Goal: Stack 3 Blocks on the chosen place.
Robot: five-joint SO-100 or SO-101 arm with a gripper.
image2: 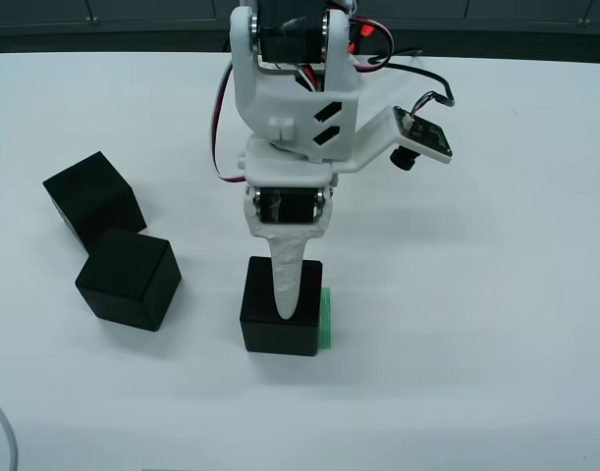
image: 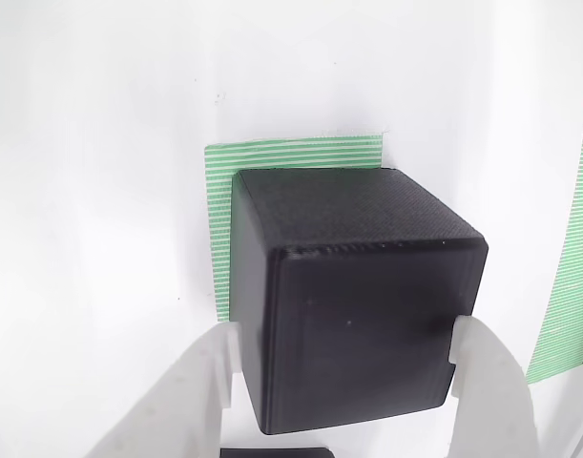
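The gripper (image: 343,358) is open around the top of one block (image: 353,296), white fingertips at about its top face, not pinching it. The block sits over the green striped patch (image: 272,157), offset: green shows at 12 and 9 o'clock of the cube in the wrist view, and at 3 o'clock in the overhead view (image2: 325,319). Whether it rests on the patch or hovers just above it cannot be told.

Handling, as a judgement: rigid printed cube, probably light, ribbed matte faces give decent friction, sharp edges. It is wider than the fingers, so a centred grip on parallel faces is best; an off-centre one would let it twist.

Two more blocks lie at 9 to 10 o'clock of the one at the gripper, one (image2: 129,279) touching the other (image2: 93,199), both rotated. Nothing blocks the patch. A long green strip (image: 570,277) lies at 3 o'clock, well apart.
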